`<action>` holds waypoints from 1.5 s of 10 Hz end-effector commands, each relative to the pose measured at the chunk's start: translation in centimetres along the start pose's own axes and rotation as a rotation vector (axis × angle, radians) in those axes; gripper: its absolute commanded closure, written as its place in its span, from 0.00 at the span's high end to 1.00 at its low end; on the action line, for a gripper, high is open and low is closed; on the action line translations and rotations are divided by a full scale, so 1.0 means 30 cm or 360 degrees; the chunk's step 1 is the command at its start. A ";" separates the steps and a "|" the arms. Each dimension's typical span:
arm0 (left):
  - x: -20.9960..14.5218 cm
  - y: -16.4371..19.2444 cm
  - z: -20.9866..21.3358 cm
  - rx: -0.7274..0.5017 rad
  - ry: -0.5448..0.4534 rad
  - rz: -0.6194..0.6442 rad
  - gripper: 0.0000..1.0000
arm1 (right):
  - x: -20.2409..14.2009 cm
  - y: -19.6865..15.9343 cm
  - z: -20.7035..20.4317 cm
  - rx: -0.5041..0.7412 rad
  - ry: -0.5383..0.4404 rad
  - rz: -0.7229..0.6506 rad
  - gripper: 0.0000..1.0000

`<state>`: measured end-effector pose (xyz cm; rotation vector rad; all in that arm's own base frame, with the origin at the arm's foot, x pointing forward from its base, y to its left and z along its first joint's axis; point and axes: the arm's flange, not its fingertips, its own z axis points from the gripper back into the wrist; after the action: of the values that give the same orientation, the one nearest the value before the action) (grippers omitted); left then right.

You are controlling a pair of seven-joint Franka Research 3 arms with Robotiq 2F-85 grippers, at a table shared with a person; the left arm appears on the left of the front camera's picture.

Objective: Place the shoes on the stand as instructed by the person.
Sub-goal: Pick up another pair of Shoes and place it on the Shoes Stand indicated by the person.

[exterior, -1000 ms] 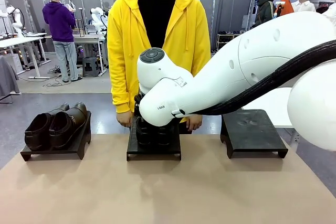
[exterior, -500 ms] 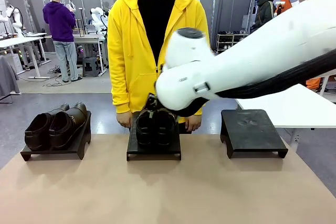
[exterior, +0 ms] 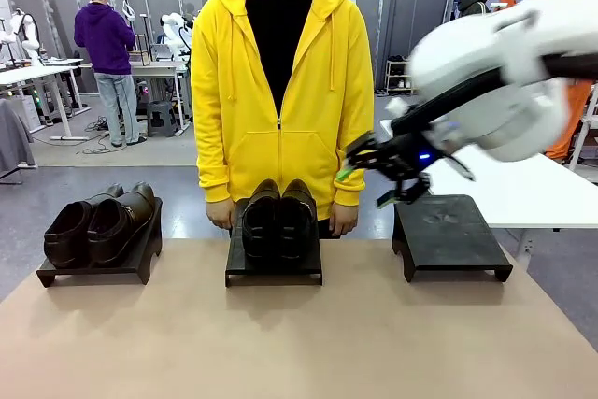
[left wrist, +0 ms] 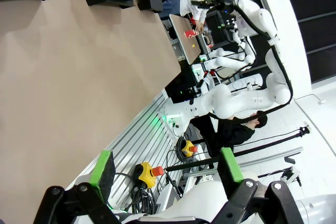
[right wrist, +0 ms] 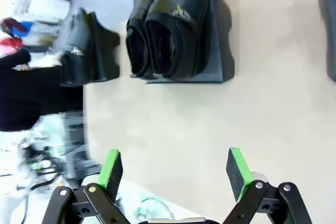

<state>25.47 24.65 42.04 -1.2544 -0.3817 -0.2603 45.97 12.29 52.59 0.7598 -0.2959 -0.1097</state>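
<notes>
Front view: I see three black stands along the far edge of the table (exterior: 299, 343). The left stand (exterior: 98, 263) carries one pair of shoes (exterior: 98, 221), the middle stand (exterior: 274, 263) the second pair (exterior: 277, 220), and the right stand (exterior: 448, 235) is bare. The person (exterior: 280, 81) stands close behind the middle one. My right gripper (exterior: 374, 173) has lifted off the middle pair since a second ago and now hangs right of centre, fingers apart and empty, shoes lower left of it. My left gripper (left wrist: 165, 174) is spread too, off the table's edge.
</notes>
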 end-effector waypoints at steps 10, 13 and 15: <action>-0.006 -0.008 0.003 -0.0016 0.0004 -0.0031 1.00 | -0.361 -0.923 0.712 0.0783 -0.0134 -0.0518 1.00; -0.006 -0.008 0.003 -0.0016 0.0004 -0.0031 1.00 | -0.441 -0.976 0.718 0.0872 -0.0215 -0.0540 1.00; -0.006 -0.008 0.003 -0.0016 0.0004 -0.0031 1.00 | -0.451 -0.984 0.739 0.0846 -0.0185 -0.0571 1.00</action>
<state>25.46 24.66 42.04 -1.2542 -0.3818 -0.2599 26.62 -20.81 44.18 1.3366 -0.3049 -0.4312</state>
